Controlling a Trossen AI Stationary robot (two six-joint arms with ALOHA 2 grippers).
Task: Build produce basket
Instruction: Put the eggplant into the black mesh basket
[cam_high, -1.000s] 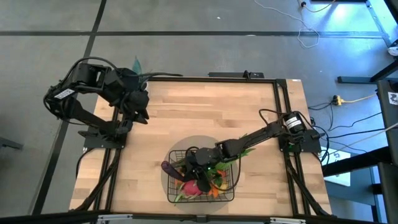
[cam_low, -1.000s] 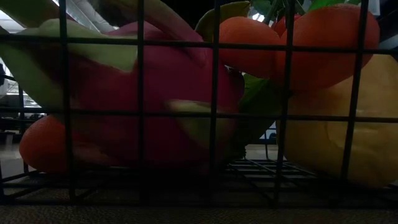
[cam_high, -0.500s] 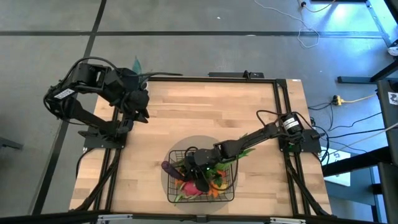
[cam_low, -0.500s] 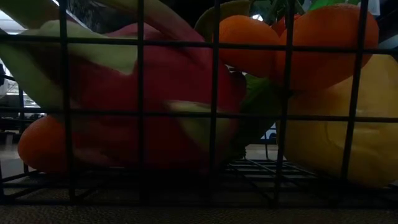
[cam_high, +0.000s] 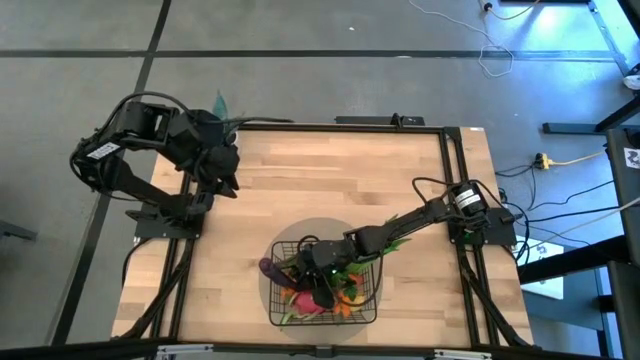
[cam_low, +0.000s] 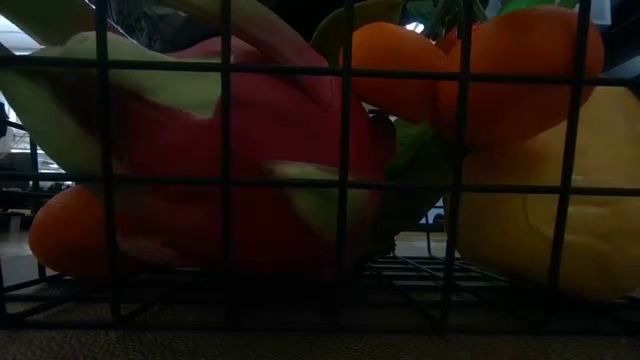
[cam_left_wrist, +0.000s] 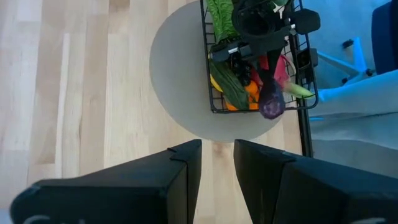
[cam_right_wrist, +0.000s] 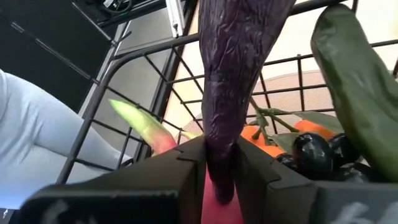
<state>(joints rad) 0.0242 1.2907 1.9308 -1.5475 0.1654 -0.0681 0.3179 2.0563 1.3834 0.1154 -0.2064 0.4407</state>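
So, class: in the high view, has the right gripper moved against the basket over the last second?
No. The right gripper, part open around a purple vegetable, has hardly moved against the basket.

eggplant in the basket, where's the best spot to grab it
Probably the narrow end, from above: the right gripper is part open around that end of the eggplant, which tapers there, while its fat end sticks out over the basket rim.
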